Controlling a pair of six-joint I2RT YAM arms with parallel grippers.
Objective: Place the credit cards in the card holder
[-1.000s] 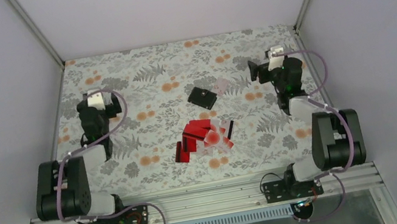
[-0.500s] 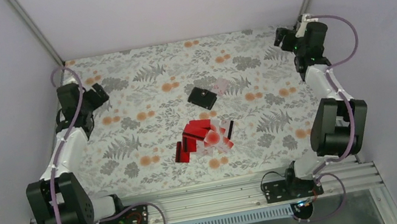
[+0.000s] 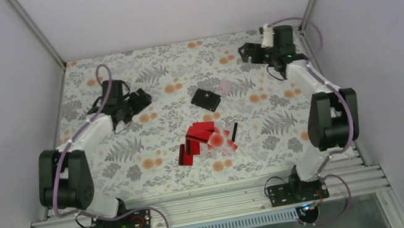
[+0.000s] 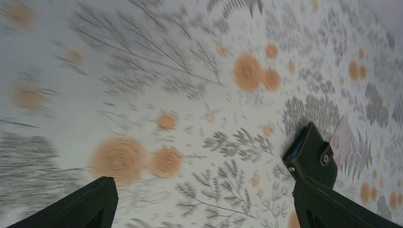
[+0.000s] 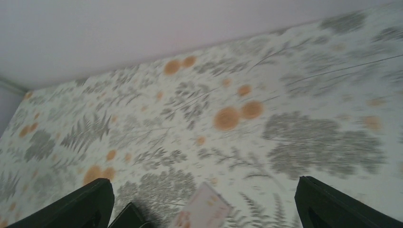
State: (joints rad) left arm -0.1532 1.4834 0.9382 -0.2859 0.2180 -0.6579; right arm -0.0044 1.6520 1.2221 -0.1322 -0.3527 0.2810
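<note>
The credit cards (image 3: 207,140) lie in a loose pile of red, whitish and black-striped pieces at the table's middle. One pale card (image 3: 226,88) rests apart, just right of the black card holder (image 3: 205,99), which lies closed on the floral cloth. My left gripper (image 3: 143,97) hovers open to the holder's left. In its wrist view the card holder (image 4: 311,154) and the pale card (image 4: 343,140) show just above the right finger. My right gripper (image 3: 244,56) stands open to the far right of the holder, and its view shows the pale card (image 5: 202,209) and a corner of the holder (image 5: 128,216).
The floral tablecloth (image 3: 131,151) covers the whole work surface. Pale walls and aluminium posts (image 3: 311,0) close it in at the back and sides. The arm bases sit on the rail (image 3: 203,205) at the near edge.
Both arms swung in from the far corners toward the card holder, the left gripper moving right and the right gripper moving left. The cards and holder stayed put.
</note>
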